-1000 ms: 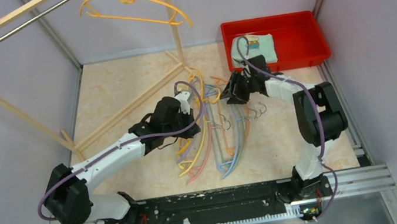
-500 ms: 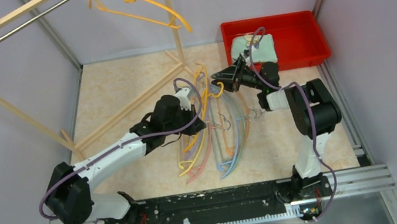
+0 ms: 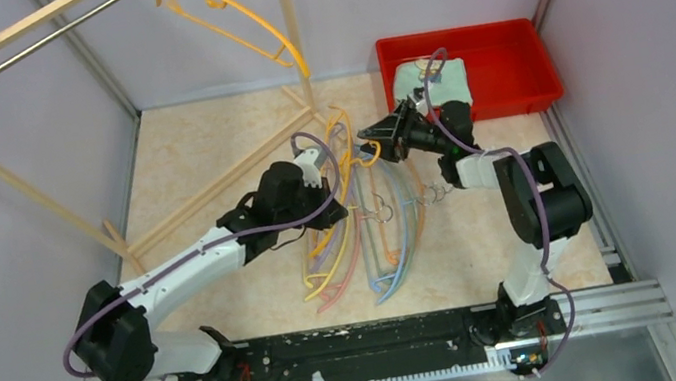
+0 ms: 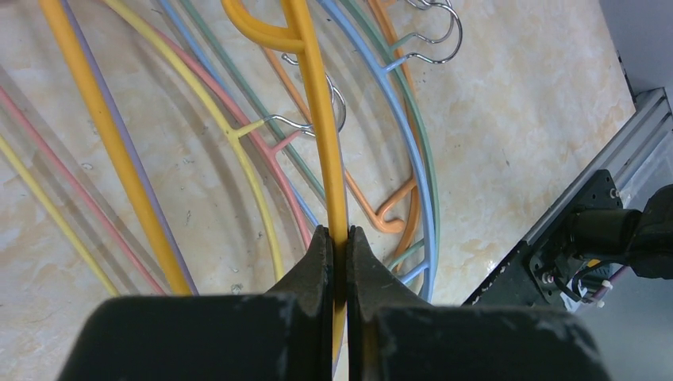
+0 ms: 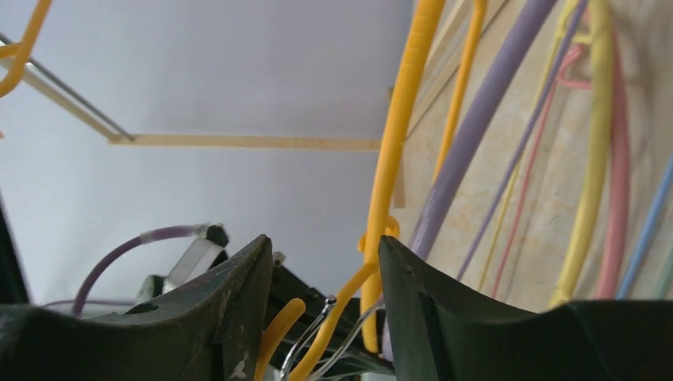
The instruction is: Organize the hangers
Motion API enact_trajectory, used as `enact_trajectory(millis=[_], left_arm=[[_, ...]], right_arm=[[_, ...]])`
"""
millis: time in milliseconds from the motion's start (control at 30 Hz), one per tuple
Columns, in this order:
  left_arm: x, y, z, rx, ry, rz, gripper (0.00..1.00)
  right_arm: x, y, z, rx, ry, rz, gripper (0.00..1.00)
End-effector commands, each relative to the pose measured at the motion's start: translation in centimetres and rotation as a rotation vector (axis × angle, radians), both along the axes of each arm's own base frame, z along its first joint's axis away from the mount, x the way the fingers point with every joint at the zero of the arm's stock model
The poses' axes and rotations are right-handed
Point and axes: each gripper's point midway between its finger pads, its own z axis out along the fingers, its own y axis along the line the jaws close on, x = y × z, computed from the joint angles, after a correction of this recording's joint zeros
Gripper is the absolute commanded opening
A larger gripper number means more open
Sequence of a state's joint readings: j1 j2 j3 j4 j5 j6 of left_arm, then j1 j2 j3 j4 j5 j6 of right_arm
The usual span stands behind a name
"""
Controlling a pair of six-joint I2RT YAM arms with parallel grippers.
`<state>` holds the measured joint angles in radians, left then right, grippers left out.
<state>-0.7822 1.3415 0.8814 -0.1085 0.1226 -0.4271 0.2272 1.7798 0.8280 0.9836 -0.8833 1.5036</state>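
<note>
A: What is taking up most of the scene?

B: A beige marbled counter [image 3: 207,149] is carrying everything. A pale wooden rack frame [image 3: 8,176] with a metal rail [image 3: 30,49] is standing over its far left part. A red plastic tray [image 3: 509,74] is sitting at the far right corner, with a folded pale cloth [image 3: 454,92] lying in it.

A: And where are the hangers lying?

B: A pile of thin curved plastic hangers [image 3: 395,263] in yellow, pink, blue, green, orange and purple is lying overlapped on the middle of the counter, between the two arms. One orange plastic hanger [image 3: 215,2] is hanging high up by the rack's far upright.

A: What is the left end effector [image 4: 339,238] doing?

B: It is clamping tight on the bar of a yellow-orange plastic hanger [image 4: 321,119], which is running above the pile toward the far side.

A: And the right one?

B: The right end effector [image 5: 324,242] is holding its jaws apart at the hook of what looks like that same hanger. The yellow neck and the small metal hook [image 5: 313,341] are sitting in the gap, and neither finger is visibly pressing on them.
</note>
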Motion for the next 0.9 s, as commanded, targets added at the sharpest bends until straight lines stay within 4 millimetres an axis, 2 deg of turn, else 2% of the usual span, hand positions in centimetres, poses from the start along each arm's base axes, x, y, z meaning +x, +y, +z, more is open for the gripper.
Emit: enact_trajectory(millis=[0, 100, 300, 367, 467, 600, 767, 867], left_arm=[[2.3, 0.1, 5.6, -0.098, -0.138, 0.057, 0.00], [2.4, 0.1, 6.6, -0.112, -0.153, 0.057, 0.00], [1.7, -0.7, 8.5, -0.166, -0.156, 0.009, 0.00], [1.5, -0.7, 9.2, -0.189, -0.157, 0.010, 0.00], [1.3, -0.5, 9.7, -0.203, -0.166, 0.016, 0.00], [1.1, 0.1, 7.9, -0.153, -0.138, 0.027, 0.00], [0.1, 0.8, 5.1, -0.112, -0.087, 0.019, 0.00], [-0.2, 1.1, 5.1, -0.126, -0.089, 0.023, 0.00]], right_arm=[[0.2, 0.1, 0.0, -0.182, -0.082, -0.001, 0.53], [0.4, 0.2, -1.3, -0.251, -0.056, 0.010, 0.54], [1.1, 0.9, -1.6, -0.192, -0.048, 0.018, 0.53], [1.3, 1.2, -1.2, -0.163, -0.057, 0.018, 0.53], [1.7, 1.1, 0.5, -0.094, -0.088, -0.003, 0.52], [3.2, -0.4, 2.4, -0.121, -0.142, -0.103, 0.54], [5.3, -1.9, 6.1, -0.023, -0.209, -0.203, 0.57], [6.1, -1.7, 5.9, -0.024, -0.186, -0.192, 0.57]])
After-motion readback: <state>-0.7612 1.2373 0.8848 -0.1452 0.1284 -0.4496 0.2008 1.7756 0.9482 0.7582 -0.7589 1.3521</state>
